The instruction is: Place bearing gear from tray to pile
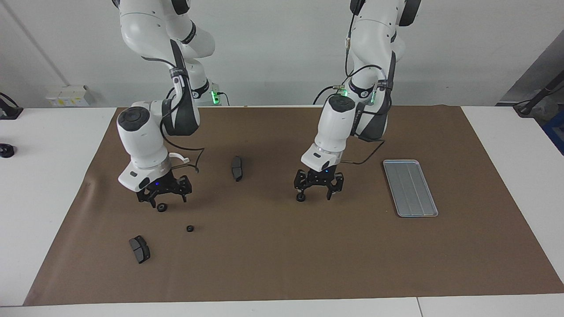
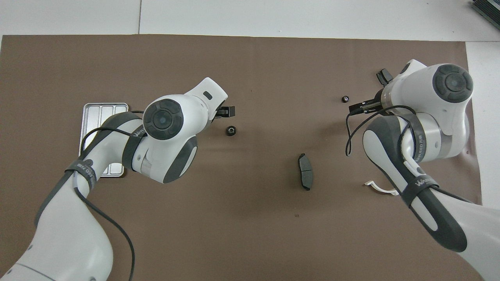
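The silver tray (image 1: 410, 188) lies bare at the left arm's end of the mat; it also shows in the overhead view (image 2: 103, 117). My left gripper (image 1: 315, 193) is open, low over the mat's middle. A small black bearing gear (image 1: 301, 198) lies on the mat by one of its fingertips and also shows in the overhead view (image 2: 231, 130). My right gripper (image 1: 168, 200) is open over a second gear (image 1: 161, 207). A third gear (image 1: 190, 228) lies farther from the robots. The pile is a white bracket (image 1: 178, 156) and two dark brake pads (image 1: 236, 168) (image 1: 139, 249).
A brown mat (image 1: 282, 264) covers the table's middle. White table shows at both ends. A small black object (image 1: 6, 150) sits on the white table at the right arm's end.
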